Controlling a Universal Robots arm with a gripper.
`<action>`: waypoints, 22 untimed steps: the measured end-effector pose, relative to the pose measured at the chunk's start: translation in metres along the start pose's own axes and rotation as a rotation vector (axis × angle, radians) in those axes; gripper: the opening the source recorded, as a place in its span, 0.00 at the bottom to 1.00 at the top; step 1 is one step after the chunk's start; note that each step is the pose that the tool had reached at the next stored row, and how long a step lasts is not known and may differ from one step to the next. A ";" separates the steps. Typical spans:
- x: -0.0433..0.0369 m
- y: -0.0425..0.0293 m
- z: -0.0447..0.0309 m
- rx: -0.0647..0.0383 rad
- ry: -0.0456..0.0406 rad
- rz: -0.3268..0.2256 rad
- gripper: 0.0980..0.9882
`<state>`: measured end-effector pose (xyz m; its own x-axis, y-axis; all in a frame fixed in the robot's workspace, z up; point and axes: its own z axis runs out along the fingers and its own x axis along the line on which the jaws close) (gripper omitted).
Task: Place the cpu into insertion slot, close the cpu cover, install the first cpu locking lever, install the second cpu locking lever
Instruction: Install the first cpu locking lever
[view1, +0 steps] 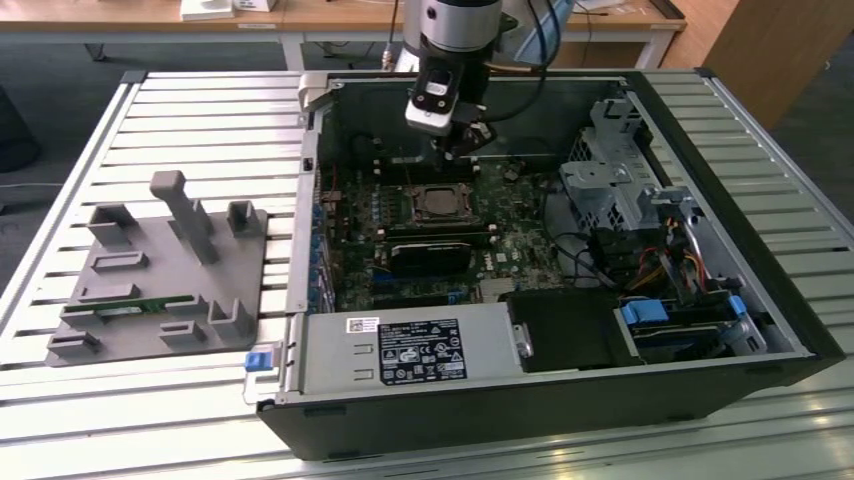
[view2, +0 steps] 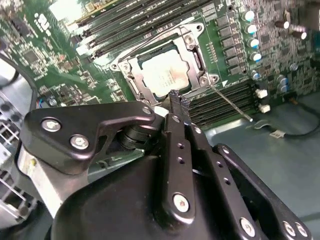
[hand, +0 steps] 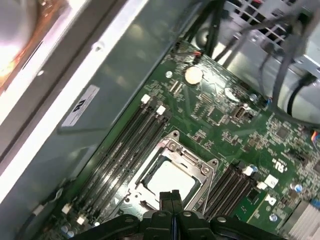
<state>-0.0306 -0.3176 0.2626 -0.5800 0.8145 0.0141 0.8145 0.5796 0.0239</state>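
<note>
The cpu lies flat in the insertion slot on the green motherboard, its pale silver top showing. The cpu cover is a silver frame lying down around the chip, also in the first wrist view as cover around cpu. One thin metal locking lever sticks out from the socket's corner over the memory slots. My gripper hovers just above the socket's edge, its black fingers pressed together and holding nothing. In the exterior view the gripper hangs inside the open case, just behind the socket.
Long black memory slots flank the socket. A black card sits in front of it. A drive cage with cables fills the exterior view's right, and a power supply the front. A grey fixture stands on the slatted table.
</note>
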 end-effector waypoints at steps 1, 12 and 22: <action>0.0000 0.0000 0.0000 0.000 0.0003 -0.014 0.01; 0.0000 0.0000 0.0001 0.002 0.0041 -0.171 0.01; 0.0000 0.0000 0.0002 0.004 0.0073 -0.304 0.01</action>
<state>-0.0306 -0.3176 0.2624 -0.7975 0.6032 0.0141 0.6034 0.7971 0.0240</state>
